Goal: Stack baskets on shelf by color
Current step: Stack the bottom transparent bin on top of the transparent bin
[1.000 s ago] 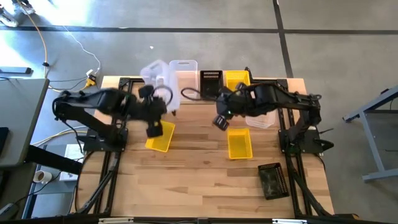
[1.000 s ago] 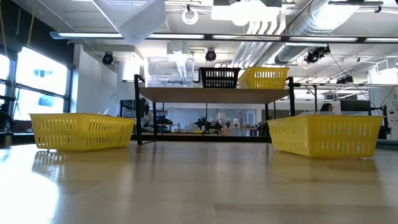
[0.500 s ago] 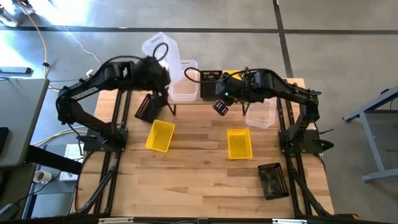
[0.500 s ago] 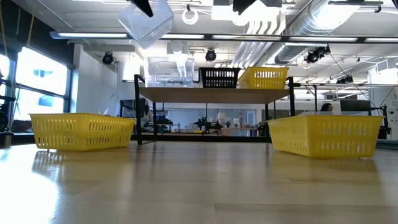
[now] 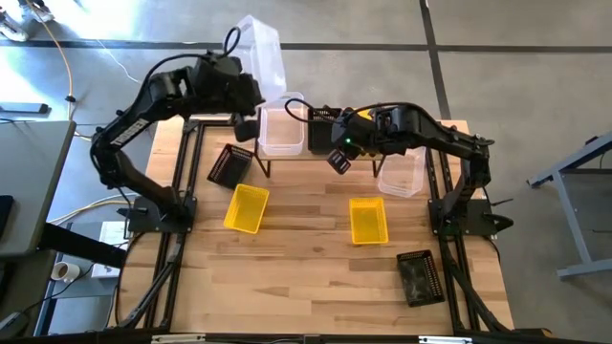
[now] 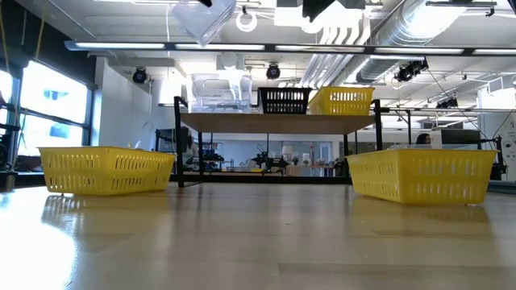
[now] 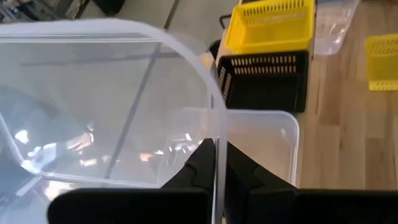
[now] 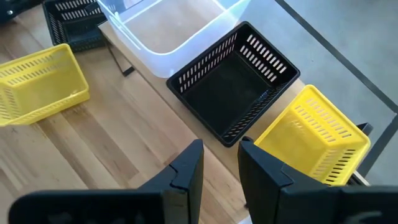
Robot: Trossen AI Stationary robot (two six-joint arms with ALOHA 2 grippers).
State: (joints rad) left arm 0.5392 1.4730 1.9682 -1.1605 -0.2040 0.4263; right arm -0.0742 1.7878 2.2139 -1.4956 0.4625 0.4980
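Clear basket pinched in left tool

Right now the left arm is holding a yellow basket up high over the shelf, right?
Not quite: the basket it holds is clear, not yellow. The left wrist view shows the left gripper with its jaws pinched on the clear basket by its rim, up high over the shelf, as you said.
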